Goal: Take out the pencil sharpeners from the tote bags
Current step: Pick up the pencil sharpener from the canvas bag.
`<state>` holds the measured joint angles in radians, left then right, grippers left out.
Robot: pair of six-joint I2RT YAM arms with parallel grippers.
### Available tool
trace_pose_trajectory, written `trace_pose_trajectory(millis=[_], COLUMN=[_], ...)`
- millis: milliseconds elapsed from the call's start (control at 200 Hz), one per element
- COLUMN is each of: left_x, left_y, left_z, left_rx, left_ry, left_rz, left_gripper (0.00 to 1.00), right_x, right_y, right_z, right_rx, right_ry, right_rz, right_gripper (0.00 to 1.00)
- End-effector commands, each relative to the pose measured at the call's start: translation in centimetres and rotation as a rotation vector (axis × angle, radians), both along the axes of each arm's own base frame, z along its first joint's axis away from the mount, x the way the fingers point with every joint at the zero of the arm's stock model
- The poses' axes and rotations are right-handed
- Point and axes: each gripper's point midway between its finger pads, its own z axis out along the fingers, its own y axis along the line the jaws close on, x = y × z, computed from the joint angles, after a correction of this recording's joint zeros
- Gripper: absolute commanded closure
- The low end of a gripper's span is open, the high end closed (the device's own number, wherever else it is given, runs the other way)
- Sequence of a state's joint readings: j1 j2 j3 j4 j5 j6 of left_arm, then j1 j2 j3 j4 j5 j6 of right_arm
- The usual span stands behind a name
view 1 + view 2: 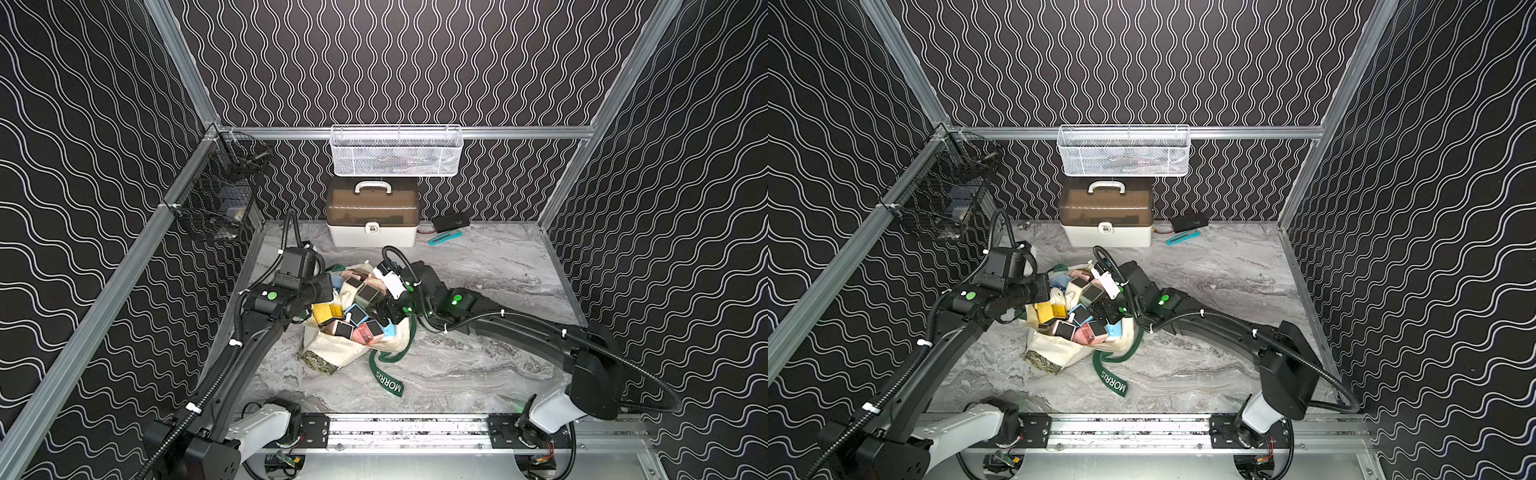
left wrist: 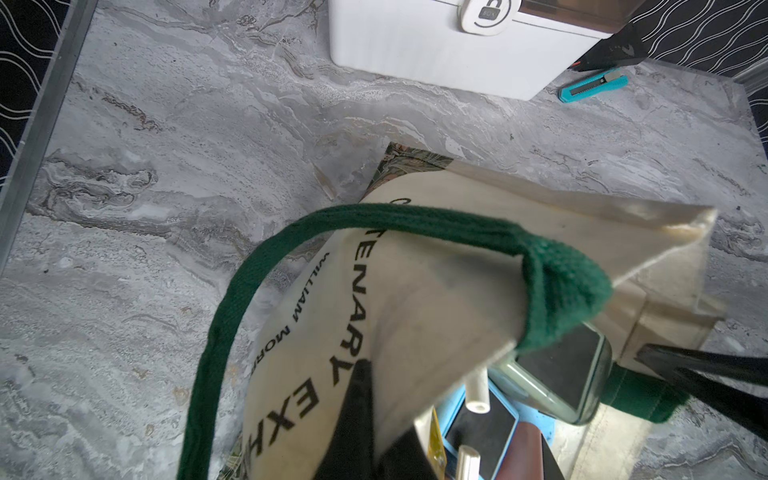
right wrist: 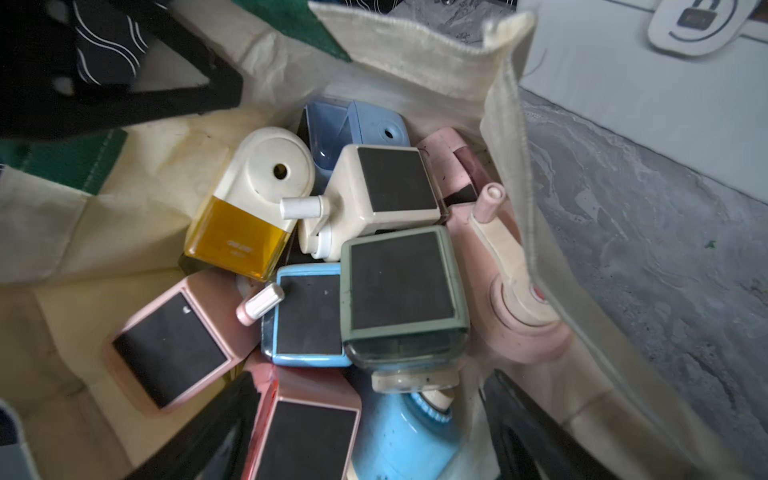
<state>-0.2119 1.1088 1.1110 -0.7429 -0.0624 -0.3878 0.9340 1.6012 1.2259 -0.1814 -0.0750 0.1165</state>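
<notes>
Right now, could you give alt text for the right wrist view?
Pastel sharpeners lie piled inside an open cream bag, many showing a dark square panel. The right gripper stands open over the pile.

**Buried, cropped and blurred**
Only the top layer of pencil sharpeners shows; how many lie beneath it in the tote bag cannot be told. The bag's lettering is cut short by the green handle and the bag's own folded edge. Both wrist views crop the white case and the roots of the jaws. The contents of the white mesh basket and black wire basket are too blurred to name.
</notes>
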Motion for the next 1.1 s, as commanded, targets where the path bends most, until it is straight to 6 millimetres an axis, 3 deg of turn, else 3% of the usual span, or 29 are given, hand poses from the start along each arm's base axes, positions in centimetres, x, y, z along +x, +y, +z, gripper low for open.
trace_pose_trajectory(millis=[0, 250, 595, 886, 1096], left_x=[-1.1, -1.2, -1.1, -1.1, -1.1], left_y=[0.4, 0.5, 0.6, 0.6, 0.7], left_z=[-1.0, -1.1, -1.0, -0.9, -0.9], left_rx=[0.007, 0.005, -0.006, -0.012, -0.016], left_ry=[0.057, 0.055, 0.052, 0.049, 0.05], left_rz=[0.003, -0.002, -0.003, -0.005, -0.002], left_gripper=[1.0, 1.0, 1.0, 1.0, 1.0], right_x=[1.1, 2.3, 3.0, 3.3, 2.4], right_y=[-0.4, 1.3, 3.1, 3.6, 3.6], right_z=[-0.6, -2.3, -3.9, -3.8, -3.2], right_rx=[-0.026, -0.055, -0.043, -0.009, 0.034], right_ry=[-0.026, -0.02, -0.005, -0.017, -0.017], right_rz=[-0.048, -0.025, -0.005, -0.009, 0.012], right_gripper=[0.11, 0.11, 0.22, 0.42, 0.57])
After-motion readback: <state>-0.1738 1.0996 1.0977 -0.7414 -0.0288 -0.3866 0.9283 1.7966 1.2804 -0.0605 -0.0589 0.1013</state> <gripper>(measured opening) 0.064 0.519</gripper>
